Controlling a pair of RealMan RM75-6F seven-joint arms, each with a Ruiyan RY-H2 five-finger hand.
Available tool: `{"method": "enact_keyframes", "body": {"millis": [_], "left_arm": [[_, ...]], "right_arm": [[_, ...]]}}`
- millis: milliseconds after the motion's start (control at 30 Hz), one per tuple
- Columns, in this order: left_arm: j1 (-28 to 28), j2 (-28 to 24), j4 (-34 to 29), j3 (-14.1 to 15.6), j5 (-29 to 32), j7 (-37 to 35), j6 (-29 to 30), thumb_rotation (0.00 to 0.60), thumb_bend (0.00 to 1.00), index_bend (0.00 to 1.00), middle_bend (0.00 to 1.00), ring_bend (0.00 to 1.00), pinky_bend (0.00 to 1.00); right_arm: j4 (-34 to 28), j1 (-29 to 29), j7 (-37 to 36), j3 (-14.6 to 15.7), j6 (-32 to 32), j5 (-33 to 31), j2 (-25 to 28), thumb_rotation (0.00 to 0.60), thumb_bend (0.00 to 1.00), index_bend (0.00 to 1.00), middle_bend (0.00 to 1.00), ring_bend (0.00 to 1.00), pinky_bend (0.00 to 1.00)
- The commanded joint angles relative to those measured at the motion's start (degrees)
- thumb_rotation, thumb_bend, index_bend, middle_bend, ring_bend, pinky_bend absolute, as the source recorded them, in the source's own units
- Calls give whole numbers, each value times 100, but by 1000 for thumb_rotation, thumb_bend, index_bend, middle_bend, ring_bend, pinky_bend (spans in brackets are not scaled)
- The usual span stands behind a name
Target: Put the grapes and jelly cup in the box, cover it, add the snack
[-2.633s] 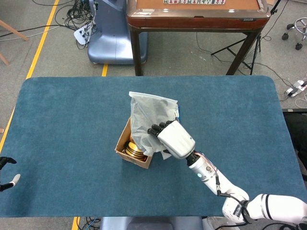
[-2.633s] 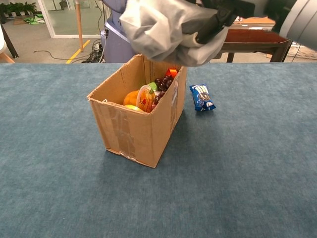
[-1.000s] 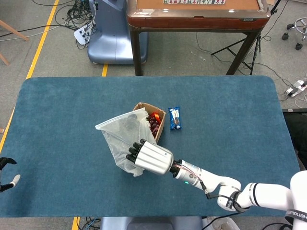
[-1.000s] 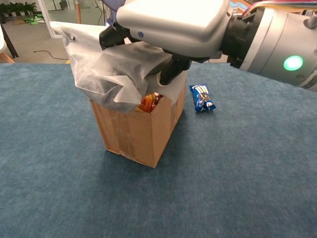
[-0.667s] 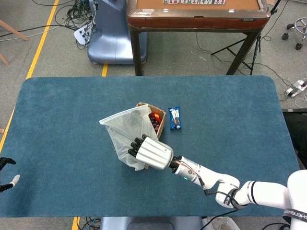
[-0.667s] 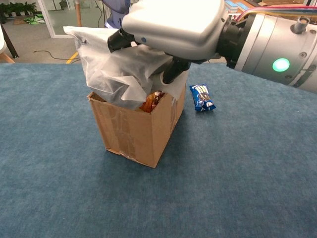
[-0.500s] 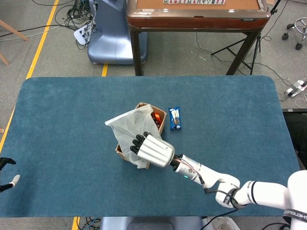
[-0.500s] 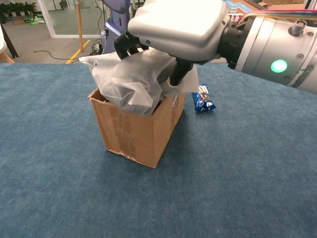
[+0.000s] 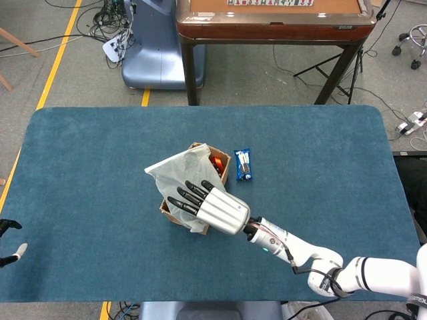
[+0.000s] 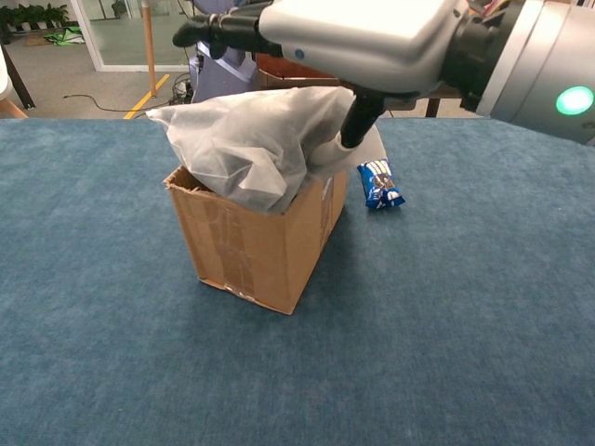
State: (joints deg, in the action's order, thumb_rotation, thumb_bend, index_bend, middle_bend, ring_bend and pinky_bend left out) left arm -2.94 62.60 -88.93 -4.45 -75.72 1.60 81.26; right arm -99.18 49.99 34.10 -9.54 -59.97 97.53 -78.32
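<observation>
The cardboard box (image 9: 224, 168) (image 10: 256, 242) stands mid-table. A crumpled translucent plastic bag (image 9: 175, 177) (image 10: 251, 139) lies over its top and covers most of the opening. At the far right corner a bit of red-orange content (image 9: 215, 163) still shows; the jelly cup is hidden. My right hand (image 9: 213, 207) (image 10: 353, 32) hovers just above the bag with its fingers spread, and its thumb reaches down to the bag's right edge. The blue snack packet (image 9: 244, 164) (image 10: 379, 182) lies on the cloth just right of the box. Only fingertips of my left hand (image 9: 8, 240) show at the left edge, apart and empty.
The blue cloth table (image 9: 80, 167) stretches wide on all sides of the box. Beyond its far edge stand a brown wooden table (image 9: 273, 20) and a blue-grey machine base (image 9: 150, 53) with cables on the floor.
My right hand carried the bag over the box, lowered it onto the opening, then let go and spread its fingers. The left hand has not moved.
</observation>
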Motion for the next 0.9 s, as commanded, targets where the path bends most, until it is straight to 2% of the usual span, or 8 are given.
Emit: {"method": "enact_keyframes", "body": {"millis": [33, 467, 633, 733, 833, 900], "left_arm": [[-2, 5, 2, -1, 0, 5, 1, 600, 225, 421, 380, 306, 460], [-5, 22, 4, -2, -4, 52, 13, 600, 225, 421, 380, 306, 460], [-11, 36, 7, 3, 1, 98, 4, 600, 225, 421, 380, 306, 460], [-17, 46, 9, 7, -2, 116, -3, 600, 225, 421, 380, 306, 460], [-19, 53, 11, 9, 6, 130, -12, 600, 225, 421, 380, 306, 460], [-17, 53, 6, 9, 5, 136, -6, 600, 225, 421, 380, 306, 461]], "right_arm": [[-218, -119, 82, 34, -132, 65, 216, 600, 0, 9, 171, 160, 432], [-787, -811, 482, -73, -859, -152, 1134, 600, 0, 9, 172, 156, 427], [-735, -1112, 526, -151, -1182, -345, 1393, 600, 0, 59, 231, 168, 427], [-573, -1224, 391, -228, -1320, -490, 1460, 600, 0, 108, 282, 214, 427], [-306, -1311, 235, -325, -1436, -706, 1424, 600, 0, 172, 386, 324, 433], [-112, -1329, -24, -345, -1384, -861, 1397, 600, 18, 250, 465, 411, 463]]}}
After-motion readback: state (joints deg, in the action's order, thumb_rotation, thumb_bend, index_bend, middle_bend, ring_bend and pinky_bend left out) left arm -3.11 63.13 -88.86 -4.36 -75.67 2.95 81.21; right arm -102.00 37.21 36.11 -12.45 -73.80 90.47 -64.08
